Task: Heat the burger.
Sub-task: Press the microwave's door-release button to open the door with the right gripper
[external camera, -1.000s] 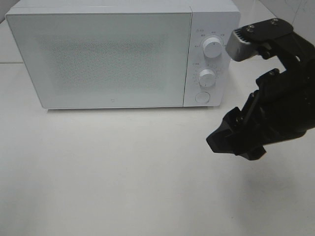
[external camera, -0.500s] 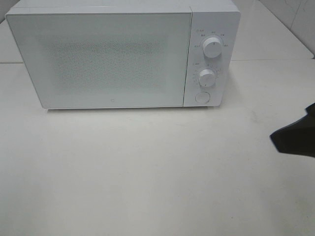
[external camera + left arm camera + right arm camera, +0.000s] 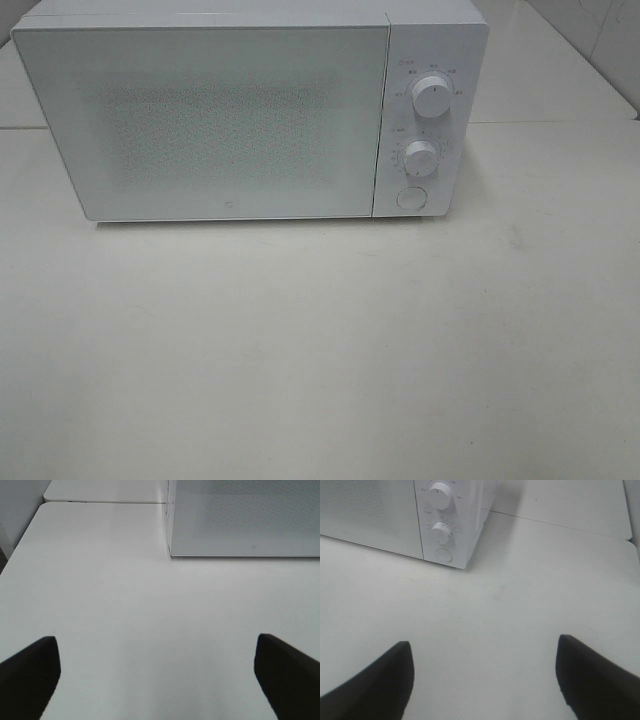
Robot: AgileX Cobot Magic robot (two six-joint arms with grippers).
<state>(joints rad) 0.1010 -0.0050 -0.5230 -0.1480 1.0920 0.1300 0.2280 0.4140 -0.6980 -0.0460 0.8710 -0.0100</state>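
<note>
The left gripper (image 3: 156, 652) and the right gripper (image 3: 484, 652) hang spread wide, grasping nothing, above the table (image 3: 320, 350). Ahead of them stands the microwave (image 3: 200, 120), door shut, its knobs (image 3: 440, 497) nearer the right one. Where the burger is cannot be told.

A: One second back, the right arm hangs over the counter (image 3: 530, 300) just right of the microwave (image 3: 200, 120), close to its dials (image 3: 431, 96).
B: Half a second back, only a dark tip shows at the right edge of the high view.
A: Now the arm is out of the high view. The right jaws show only in the wrist view.
B: The counter beside the dials is now uncovered, and its shadow is gone.
</note>
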